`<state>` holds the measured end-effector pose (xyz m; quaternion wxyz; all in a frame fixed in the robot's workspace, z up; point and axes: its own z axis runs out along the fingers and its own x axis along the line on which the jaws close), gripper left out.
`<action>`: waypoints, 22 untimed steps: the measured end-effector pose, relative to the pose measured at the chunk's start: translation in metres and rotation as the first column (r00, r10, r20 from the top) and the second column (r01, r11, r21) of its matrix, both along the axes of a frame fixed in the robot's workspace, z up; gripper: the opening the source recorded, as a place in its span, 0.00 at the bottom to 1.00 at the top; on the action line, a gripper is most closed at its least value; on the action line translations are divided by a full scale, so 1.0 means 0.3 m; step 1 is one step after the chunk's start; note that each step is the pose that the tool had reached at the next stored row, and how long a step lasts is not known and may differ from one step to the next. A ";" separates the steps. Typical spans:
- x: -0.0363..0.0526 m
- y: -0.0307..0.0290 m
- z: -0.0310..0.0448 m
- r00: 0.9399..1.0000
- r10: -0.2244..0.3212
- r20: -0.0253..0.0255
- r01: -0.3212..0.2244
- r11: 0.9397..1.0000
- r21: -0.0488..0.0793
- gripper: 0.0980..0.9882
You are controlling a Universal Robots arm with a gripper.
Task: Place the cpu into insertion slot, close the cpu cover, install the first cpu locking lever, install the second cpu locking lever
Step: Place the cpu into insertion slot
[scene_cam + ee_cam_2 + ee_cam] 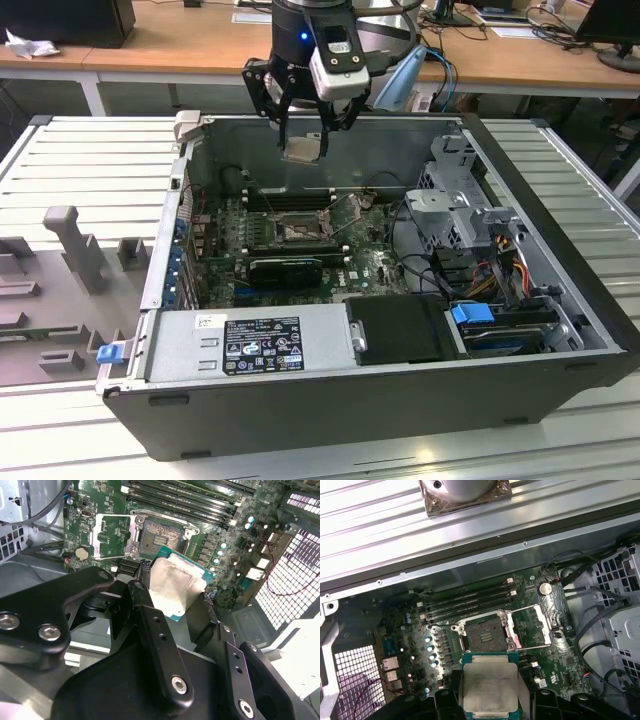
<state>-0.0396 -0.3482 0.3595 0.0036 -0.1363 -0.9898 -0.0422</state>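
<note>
1. Cpu (490, 687) — pale metal top, green edge — is clamped flat between the end effector's (303, 138) two black fingers (145, 610). It is held in the air and touches nothing else.
2. The arm (300, 25) comes down from above with its wrist pointing straight down. The end effector hangs over the far side of the open computer case (400, 400).
3. The insertion slot (483, 632) lies on the green motherboard (375, 265) below, well apart from the chip, its dark centre showing.
4. The cpu cover (532, 627) stands swung open — just beside the slot, toward the exterior view's right.
5. The case rests on a ribbed grey desk (90, 160).
</note>
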 end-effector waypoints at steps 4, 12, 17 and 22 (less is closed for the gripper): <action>0.000 0.000 0.000 1.000 -0.015 0.000 0.015 1.000 0.000 0.48; 0.000 0.000 0.000 0.999 -0.049 0.000 0.049 0.999 0.000 0.48; 0.000 0.000 0.000 0.998 -0.067 0.000 0.067 0.998 0.000 0.48; 0.000 0.000 0.000 0.996 -0.084 0.000 0.084 0.996 0.000 0.48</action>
